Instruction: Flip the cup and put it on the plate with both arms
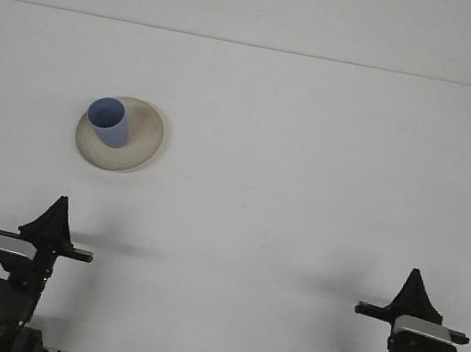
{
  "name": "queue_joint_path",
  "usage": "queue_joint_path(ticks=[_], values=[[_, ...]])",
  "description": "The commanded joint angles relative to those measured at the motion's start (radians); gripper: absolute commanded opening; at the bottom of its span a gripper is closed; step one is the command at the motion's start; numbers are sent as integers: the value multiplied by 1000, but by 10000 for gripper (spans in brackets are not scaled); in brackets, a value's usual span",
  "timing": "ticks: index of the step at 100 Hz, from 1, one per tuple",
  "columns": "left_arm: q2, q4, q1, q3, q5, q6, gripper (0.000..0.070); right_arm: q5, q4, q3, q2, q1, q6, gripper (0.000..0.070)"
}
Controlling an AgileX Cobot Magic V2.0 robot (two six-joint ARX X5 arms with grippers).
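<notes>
Evidently the surface (309,170) is bare except at ten o'clock, where the plate (136,146) carries the cup (109,122), mouth up. Little risk is judged: both arms are well apart, and whether their fingers are apart cannot be told.

Even, bright, diffuse light washes the white table (312,153); soft faint shadows lie on it on the inner side of each arm. Slightly grainy, no glare, edges undistorted.

White table (309,170) w/ plain white wall (265,0) behind.
</notes>
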Motion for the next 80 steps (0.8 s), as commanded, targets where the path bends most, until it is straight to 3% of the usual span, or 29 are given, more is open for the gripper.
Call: queue_joint_path(ticks=[1, 33, 80], values=[[0, 14, 2, -19, 2, 0, 11, -18, 39, -17, -3, 0, 16, 0], [0, 10, 2, -19, 2, 0, 11, -36, 172, -108, -3, 1, 21, 0], [0, 10, 2, -19, 2, 0, 11, -34, 173, -108, -3, 1, 21, 0]])
